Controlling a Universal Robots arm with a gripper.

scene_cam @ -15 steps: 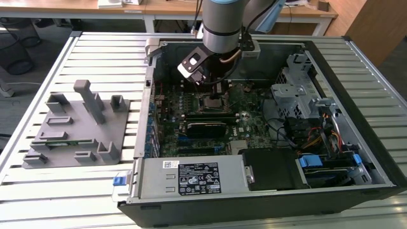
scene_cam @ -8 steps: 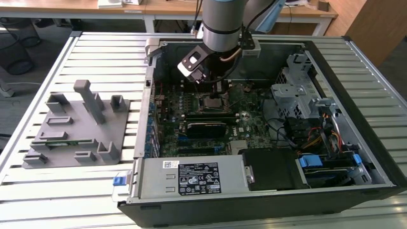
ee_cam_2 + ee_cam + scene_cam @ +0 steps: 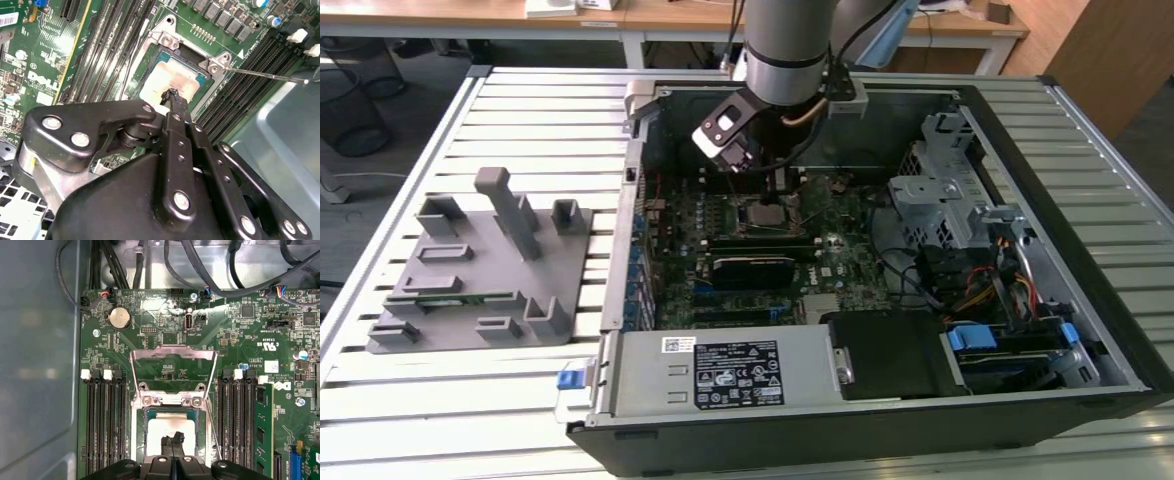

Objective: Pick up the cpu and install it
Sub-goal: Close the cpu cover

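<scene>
The cpu (image 3: 170, 429), a pale silver square, lies flat inside the motherboard socket (image 3: 141, 425), whose load plate (image 3: 172, 352) is swung open. My gripper (image 3: 172, 440) hangs right over the chip, its two black fingers pressed together with nothing between them, tips at or just above the lid. In the second wrist view the cpu (image 3: 172, 77) shows beyond the joined fingertips of the gripper (image 3: 173, 95). In the exterior view the gripper (image 3: 769, 188) reaches down into the open computer case over the cpu (image 3: 766, 213).
Memory slots (image 3: 105, 425) flank the socket, and the thin socket lever (image 3: 265, 75) sticks out sideways. A grey parts fixture (image 3: 480, 270) sits at the exterior view's left of the case. The power supply (image 3: 720, 372) and drive cage (image 3: 941, 190) stand inside the case.
</scene>
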